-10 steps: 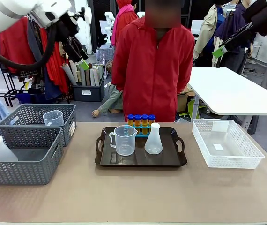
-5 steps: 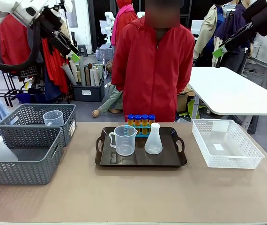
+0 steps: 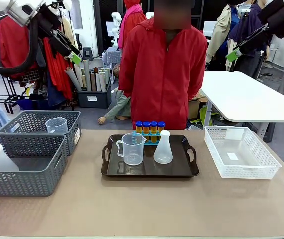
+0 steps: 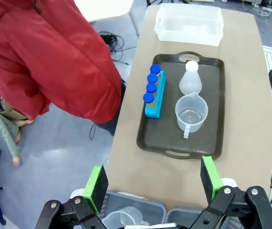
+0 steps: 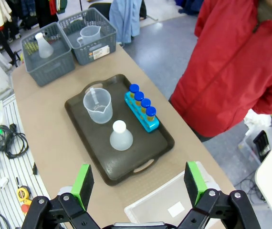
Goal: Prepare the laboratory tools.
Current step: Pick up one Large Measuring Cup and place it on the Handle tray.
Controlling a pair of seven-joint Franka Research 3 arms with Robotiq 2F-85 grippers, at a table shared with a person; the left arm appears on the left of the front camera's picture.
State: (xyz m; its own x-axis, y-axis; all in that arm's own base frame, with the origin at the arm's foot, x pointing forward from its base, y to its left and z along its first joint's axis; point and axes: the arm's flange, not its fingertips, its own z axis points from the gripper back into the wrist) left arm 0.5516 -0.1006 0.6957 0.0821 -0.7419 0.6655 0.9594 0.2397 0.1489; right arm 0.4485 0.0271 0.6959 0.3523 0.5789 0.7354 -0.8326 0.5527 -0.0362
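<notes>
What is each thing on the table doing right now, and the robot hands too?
Left gripper: open, raised, holding nothing.
Right gripper: open, raised, holding nothing.
Jug: upright on tray, empty.
Flask: upright on tray.
Four tubes: capped, upright in blue rack.
White basket: nothing in it but a label.

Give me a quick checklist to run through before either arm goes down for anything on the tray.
1. Left gripper open, empty: ok.
2. Right gripper open, empty: ok.
3. Jug and flask upright on tray, apart: ok.
4. Four tubes capped, standing in blue rack at tray's far edge: ok.
5. Person close at far edge, hands near tray: cannot tell.
6. White basket free to receive: ok.
</notes>
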